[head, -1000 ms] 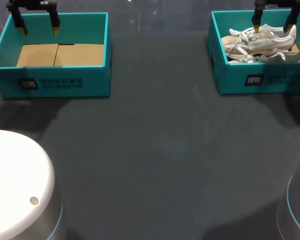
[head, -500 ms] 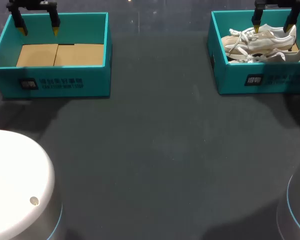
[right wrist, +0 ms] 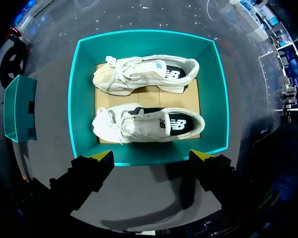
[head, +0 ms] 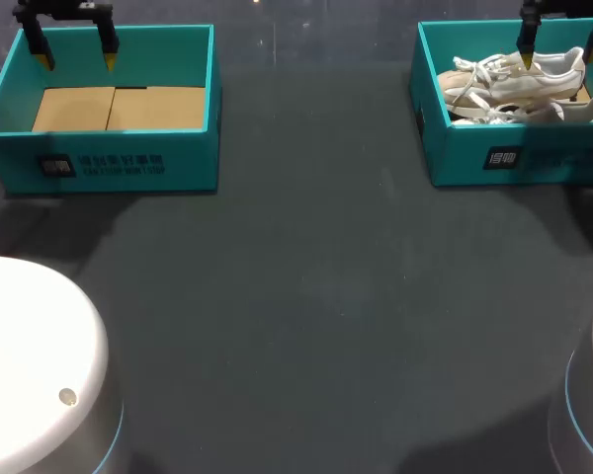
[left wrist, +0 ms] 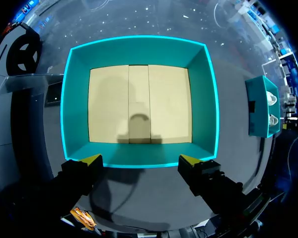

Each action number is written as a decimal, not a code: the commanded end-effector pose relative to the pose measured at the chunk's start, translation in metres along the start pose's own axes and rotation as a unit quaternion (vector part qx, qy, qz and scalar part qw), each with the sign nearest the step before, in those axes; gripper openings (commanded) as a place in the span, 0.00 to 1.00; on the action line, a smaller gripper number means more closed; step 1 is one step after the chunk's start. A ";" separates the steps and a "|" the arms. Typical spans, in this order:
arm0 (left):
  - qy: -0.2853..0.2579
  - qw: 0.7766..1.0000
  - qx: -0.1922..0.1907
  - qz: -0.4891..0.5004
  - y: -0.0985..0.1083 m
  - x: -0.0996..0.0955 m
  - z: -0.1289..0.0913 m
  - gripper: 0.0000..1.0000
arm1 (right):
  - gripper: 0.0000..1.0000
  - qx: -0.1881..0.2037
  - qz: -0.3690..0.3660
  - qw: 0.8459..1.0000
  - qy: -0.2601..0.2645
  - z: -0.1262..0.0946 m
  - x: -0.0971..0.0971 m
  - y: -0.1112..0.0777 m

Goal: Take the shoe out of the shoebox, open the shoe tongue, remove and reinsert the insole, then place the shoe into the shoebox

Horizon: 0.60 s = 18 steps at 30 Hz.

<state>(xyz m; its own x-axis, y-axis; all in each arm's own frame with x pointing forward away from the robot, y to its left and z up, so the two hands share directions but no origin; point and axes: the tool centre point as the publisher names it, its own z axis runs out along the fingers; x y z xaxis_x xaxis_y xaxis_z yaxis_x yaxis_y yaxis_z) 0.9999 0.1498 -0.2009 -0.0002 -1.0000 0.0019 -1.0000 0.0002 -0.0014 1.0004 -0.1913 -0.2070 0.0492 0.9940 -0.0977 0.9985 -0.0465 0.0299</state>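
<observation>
1. Two teal shoeboxes sit on your dark table (head: 316,296): the left shoebox (head: 119,163) at the frame's upper left, the right shoebox (head: 534,158) at upper right.
2. Inside the right shoebox, the near sneaker (right wrist: 149,124) lies just beside the far sneaker (right wrist: 144,74).
3. Your left gripper (left wrist: 140,159) hangs over the left shoebox's far edge, fingers spread.
4. Your right gripper (right wrist: 151,155) hangs over the right shoebox, fingers spread, clear of both sneakers.
</observation>
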 end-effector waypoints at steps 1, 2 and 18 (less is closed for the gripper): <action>-0.001 1.000 0.000 0.000 0.000 0.000 0.000 1.00 | 1.00 -0.009 0.005 1.000 0.005 0.008 -0.020 -0.010; -0.001 1.000 0.000 0.000 0.000 0.000 0.000 1.00 | 1.00 -0.009 0.008 1.000 0.003 0.010 -0.025 -0.011; -0.001 1.000 0.000 0.000 0.000 0.000 0.000 1.00 | 1.00 -0.009 0.034 0.999 -0.027 0.029 -0.060 -0.008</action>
<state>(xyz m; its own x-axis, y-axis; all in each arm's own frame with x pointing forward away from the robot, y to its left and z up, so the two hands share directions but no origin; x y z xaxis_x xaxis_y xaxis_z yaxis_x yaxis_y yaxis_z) 0.9999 0.1496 -0.2009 -0.0004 -1.0000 0.0019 -1.0000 0.0004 -0.0014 0.9895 -0.2542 -0.2303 0.1172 0.9826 -0.1442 0.9923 -0.1100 0.0576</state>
